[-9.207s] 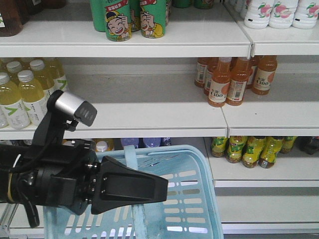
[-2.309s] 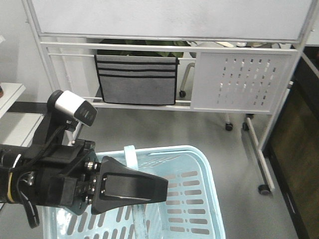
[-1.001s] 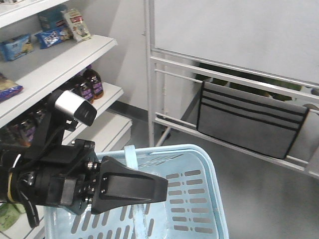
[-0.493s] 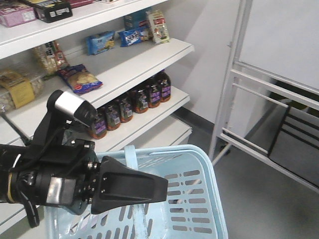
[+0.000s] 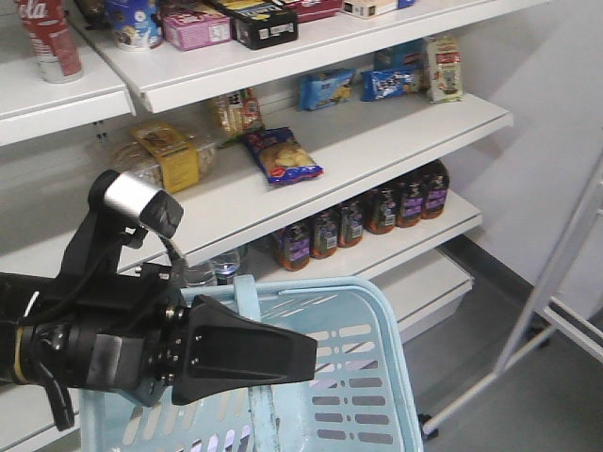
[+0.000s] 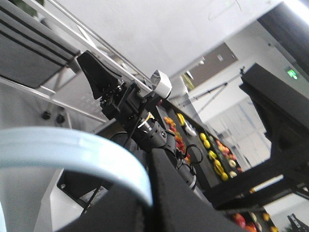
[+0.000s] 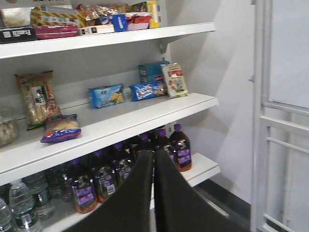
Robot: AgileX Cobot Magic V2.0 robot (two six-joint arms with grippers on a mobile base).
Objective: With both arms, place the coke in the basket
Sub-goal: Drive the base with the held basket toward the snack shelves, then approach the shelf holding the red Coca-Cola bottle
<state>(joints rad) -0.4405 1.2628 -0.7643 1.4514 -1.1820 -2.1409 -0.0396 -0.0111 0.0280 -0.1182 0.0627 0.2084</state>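
Note:
A red coke can (image 5: pixel 52 38) stands on the top shelf at the far left of the front view. Low in that view my left gripper (image 5: pixel 306 356) is shut on the hinged handle (image 5: pixel 247 294) of the light blue basket (image 5: pixel 377 292), which hangs below it. The left wrist view shows the handle (image 6: pixel 72 150) curving in between the left gripper's (image 6: pixel 149 193) black fingers. My right gripper (image 7: pixel 153 164) is shut with nothing in it and points at a shelf of dark bottles. It also shows in the left wrist view, as the right gripper (image 6: pixel 94 67), held away from the basket.
Store shelves fill the left and middle, with snack packs (image 5: pixel 283 155), dark purple-labelled bottles (image 5: pixel 377 212) and water bottles (image 5: pixel 221 268). A white metal frame (image 5: pixel 556 292) stands at the right over grey floor. The same frame (image 7: pixel 263 121) shows in the right wrist view.
The whole view has swung: the white frame slid off to the right and shelves came in from the left. The left gripper and basket hold the same place in the picture.

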